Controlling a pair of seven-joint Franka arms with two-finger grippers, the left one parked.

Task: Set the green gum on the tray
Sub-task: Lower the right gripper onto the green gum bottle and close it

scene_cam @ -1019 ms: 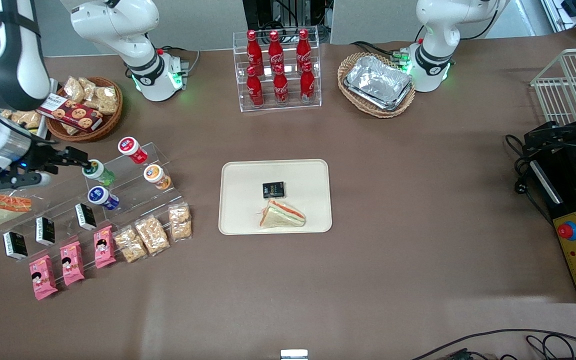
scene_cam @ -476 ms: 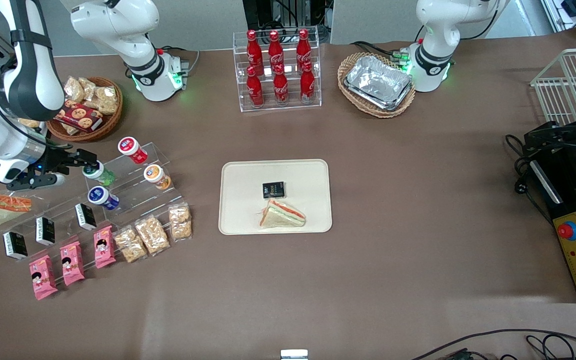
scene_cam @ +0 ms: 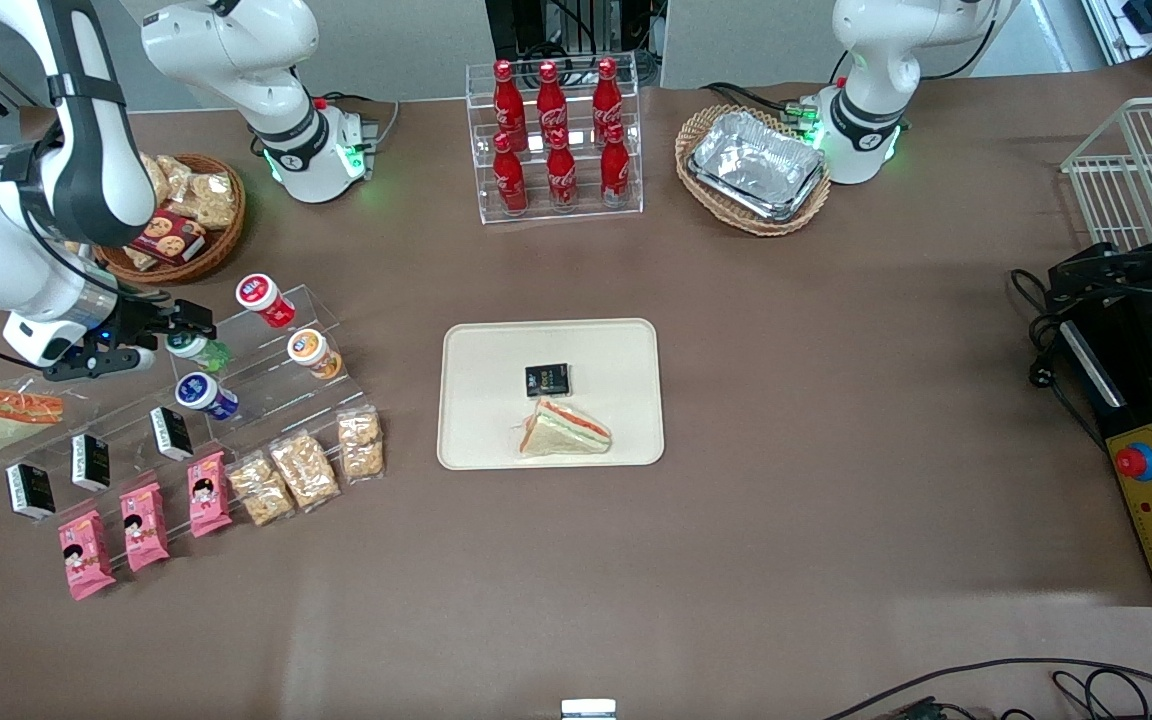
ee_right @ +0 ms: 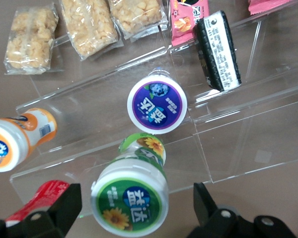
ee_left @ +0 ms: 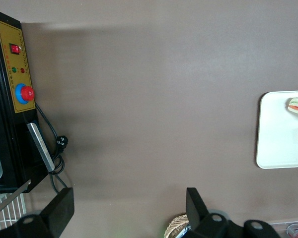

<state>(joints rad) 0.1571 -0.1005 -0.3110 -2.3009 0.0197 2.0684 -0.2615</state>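
Jaws: gripper (ee_right: 131, 208) spread wide, one finger either side of the green gum (ee_right: 131, 196), neither touching.
Gum: lies on the clear stepped rack (scene_cam: 256, 370), just beside the blue-lidded bottle (ee_right: 157, 104).
Tray: tray (scene_cam: 476, 400) mid-bench, holding a sandwich (scene_cam: 564, 429) and black packet (scene_cam: 547, 379); bare room along its edges.
Writing: Chinese characters with sunflowers on the gum lid.

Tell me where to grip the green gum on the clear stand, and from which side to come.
Grip the green gum across its round body just under the white lid, coming from above, lid side. It stands free on the acrylic stand, with room either side, the blue gum beside it. The end effector, open, already straddles it.
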